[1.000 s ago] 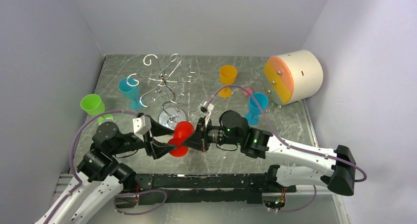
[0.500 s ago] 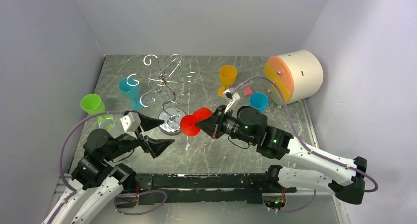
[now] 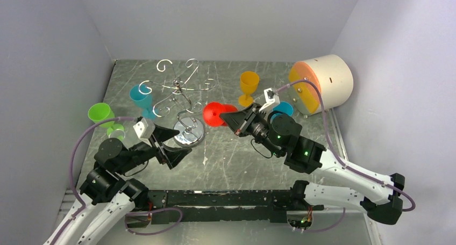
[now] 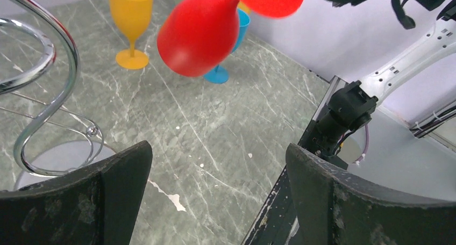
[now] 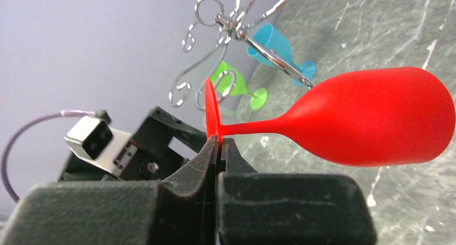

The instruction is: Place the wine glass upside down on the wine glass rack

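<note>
right gripper (image 3: 230, 116): i see it pinching red wine glass (image 3: 214, 114) by its foot, sideways above bench middle
left gripper (image 3: 180, 142): spread, empty
wine glass rack (image 3: 180, 89): bench far-left, beside glass

The marbled table (image 3: 242, 161) carries the wine glass rack (image 3: 190, 133), green goblet (image 3: 101, 115), orange goblet (image 3: 248, 85) and drum (image 3: 327, 81).
</note>
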{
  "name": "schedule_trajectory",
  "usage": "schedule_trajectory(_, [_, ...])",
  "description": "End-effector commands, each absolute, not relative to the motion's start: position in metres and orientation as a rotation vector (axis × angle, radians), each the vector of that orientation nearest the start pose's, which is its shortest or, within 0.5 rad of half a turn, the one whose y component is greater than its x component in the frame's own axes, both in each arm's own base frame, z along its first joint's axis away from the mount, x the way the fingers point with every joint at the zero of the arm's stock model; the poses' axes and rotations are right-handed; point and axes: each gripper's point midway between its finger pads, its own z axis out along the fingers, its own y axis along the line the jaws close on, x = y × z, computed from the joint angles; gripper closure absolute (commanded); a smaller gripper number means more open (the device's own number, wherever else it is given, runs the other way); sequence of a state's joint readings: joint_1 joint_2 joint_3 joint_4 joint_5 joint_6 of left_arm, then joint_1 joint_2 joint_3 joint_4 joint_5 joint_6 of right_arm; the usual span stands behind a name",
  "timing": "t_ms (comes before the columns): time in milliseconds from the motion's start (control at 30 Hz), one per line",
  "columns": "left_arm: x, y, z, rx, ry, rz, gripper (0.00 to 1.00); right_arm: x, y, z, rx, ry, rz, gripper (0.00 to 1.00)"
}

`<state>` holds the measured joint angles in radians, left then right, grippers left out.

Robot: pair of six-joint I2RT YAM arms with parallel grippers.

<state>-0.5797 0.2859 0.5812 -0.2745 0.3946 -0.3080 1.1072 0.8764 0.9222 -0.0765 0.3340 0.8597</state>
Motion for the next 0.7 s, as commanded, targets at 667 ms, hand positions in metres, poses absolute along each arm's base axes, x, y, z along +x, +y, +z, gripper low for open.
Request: schedule_trajectory(667, [0.144, -0.181, 0.271, 0.491, 1.598, -0.978, 0.02, 0.220, 0.325, 0.412, 0.570, 1.605, 1.472, 1.00])
